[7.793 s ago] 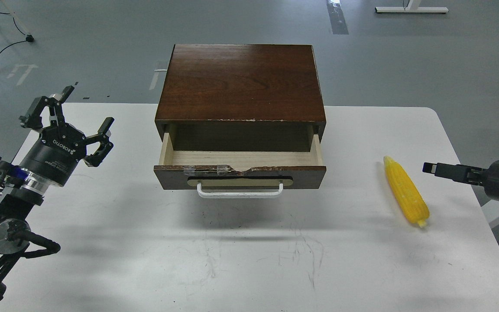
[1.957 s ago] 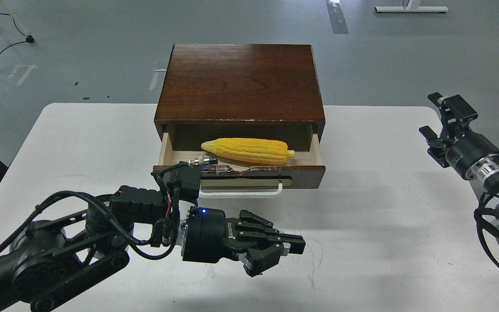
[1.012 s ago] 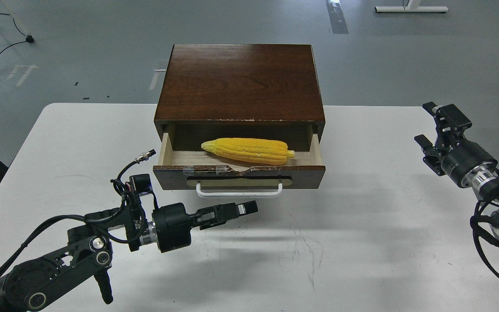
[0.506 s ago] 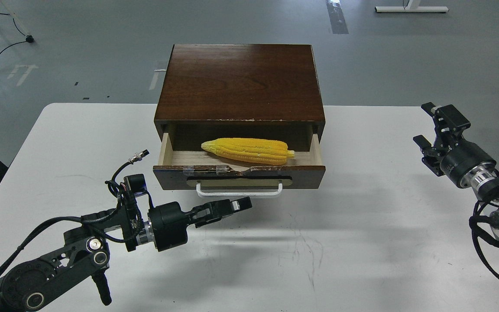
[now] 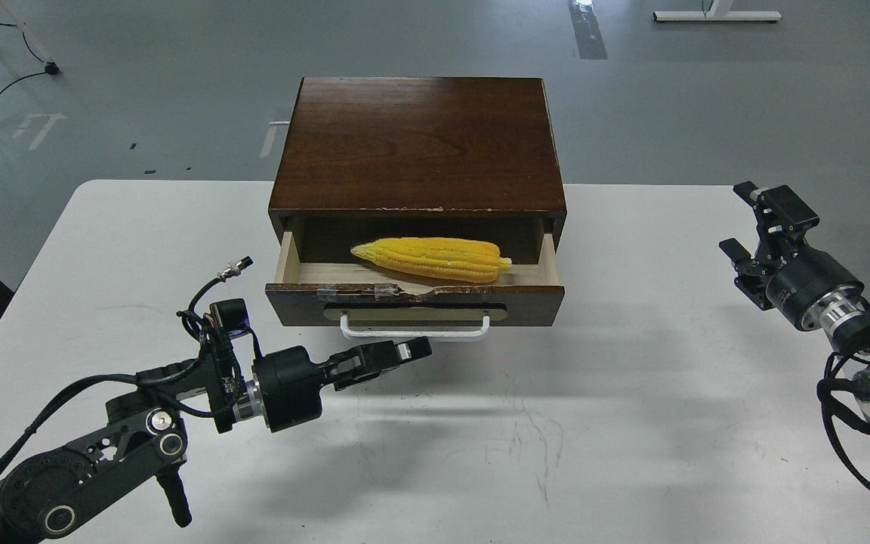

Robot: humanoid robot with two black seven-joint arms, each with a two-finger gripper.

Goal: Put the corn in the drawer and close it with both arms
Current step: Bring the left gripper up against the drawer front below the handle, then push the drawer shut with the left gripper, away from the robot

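Observation:
The yellow corn [image 5: 435,259] lies lengthwise inside the open drawer [image 5: 414,304], tip to the left. The drawer sticks out of the dark wooden cabinet [image 5: 420,143], its white handle [image 5: 414,330] facing me. My left gripper [image 5: 414,351] is well above the table just in front of the handle and below it in the view. It points right, its fingers are together and it holds nothing. My right gripper [image 5: 758,219] hovers at the table's right edge, well away from the drawer, with fingers spread and empty.
The cabinet stands at the back middle of the white table [image 5: 631,423]. My left arm's cables and connector [image 5: 223,302] stick up left of the drawer front. Grey floor lies beyond the table.
The corn went from the table's right side into the drawer. My left arm came in front of the handle and eased slightly back left. The drawer front and corn shifted a little toward the cabinet.

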